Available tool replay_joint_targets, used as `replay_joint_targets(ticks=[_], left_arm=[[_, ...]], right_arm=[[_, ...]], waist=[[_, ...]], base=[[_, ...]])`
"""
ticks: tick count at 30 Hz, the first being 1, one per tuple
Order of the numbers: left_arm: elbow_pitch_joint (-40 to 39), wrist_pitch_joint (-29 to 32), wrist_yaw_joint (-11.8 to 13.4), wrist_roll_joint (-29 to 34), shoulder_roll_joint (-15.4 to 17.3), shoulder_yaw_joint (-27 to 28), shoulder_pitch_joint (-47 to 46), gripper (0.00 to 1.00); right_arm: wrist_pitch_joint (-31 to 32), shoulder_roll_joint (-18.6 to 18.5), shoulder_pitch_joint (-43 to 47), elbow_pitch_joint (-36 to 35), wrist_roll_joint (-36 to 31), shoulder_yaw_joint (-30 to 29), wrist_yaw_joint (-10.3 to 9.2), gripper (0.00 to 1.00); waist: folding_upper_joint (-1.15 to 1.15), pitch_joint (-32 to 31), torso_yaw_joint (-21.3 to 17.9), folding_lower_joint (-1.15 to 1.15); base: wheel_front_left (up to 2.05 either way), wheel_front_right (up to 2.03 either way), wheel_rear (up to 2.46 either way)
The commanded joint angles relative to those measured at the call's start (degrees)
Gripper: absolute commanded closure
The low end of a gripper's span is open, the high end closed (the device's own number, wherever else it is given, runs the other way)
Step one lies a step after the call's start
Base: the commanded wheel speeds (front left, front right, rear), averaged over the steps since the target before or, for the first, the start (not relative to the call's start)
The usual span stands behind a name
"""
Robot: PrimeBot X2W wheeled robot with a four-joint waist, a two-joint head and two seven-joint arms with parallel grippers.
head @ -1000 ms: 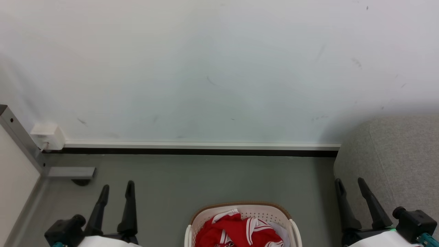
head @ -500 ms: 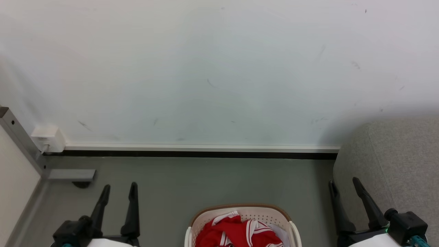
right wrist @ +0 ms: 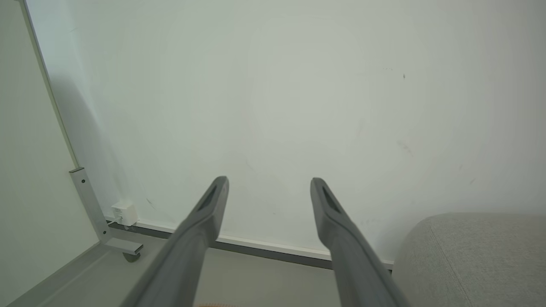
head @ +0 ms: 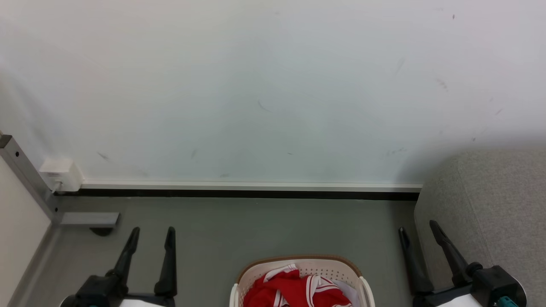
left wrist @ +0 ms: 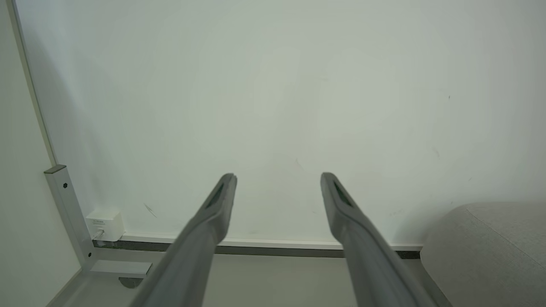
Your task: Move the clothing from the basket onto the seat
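Bright red sports jersey (head: 294, 290) with white trim: crumpled inside oval cream-white perforated plastic basket (head: 298, 259), brown-rimmed, on grey floor (head: 256, 226). Large light-grey fabric sofa (head: 495, 204): right of basket, apart from it. Left gripper (head: 152, 230): 2 dark fingers (head: 168, 260) spread, holding nothing, left of basket. Right gripper (head: 417, 227): fingers parted, holding nothing, between basket and sofa.

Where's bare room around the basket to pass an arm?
Bare grey floor lies between the oval cream-white plastic basket and the black skirting strip, and left of it. Crowded: inside, bright red jersey; right gripper between basket and light-grey fabric sofa.
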Motion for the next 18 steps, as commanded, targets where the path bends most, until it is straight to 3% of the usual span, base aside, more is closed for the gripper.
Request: replay_joint_targets(ticks=[1,18], left_arm=[[-0.3,-0.4,0.2,1.9,0.4,0.1,0.8,0.0],[0.9,-1.2,0.0,4.5,0.2,0.1,0.5,0.0]], right_arm=[[-0.5,-0.1,-0.4,0.2,-1.2,0.3,-0.13,0.0],[-1.2,-0.2,-0.7,0.8,-3.1,1.0,-0.14,0.0]], waist=[[0.0,-0.1,0.0,0.0],[0.0,-0.2,-0.1,0.0]], base=[[0.0,0.0,0.0],[0.0,0.0,0.0]])
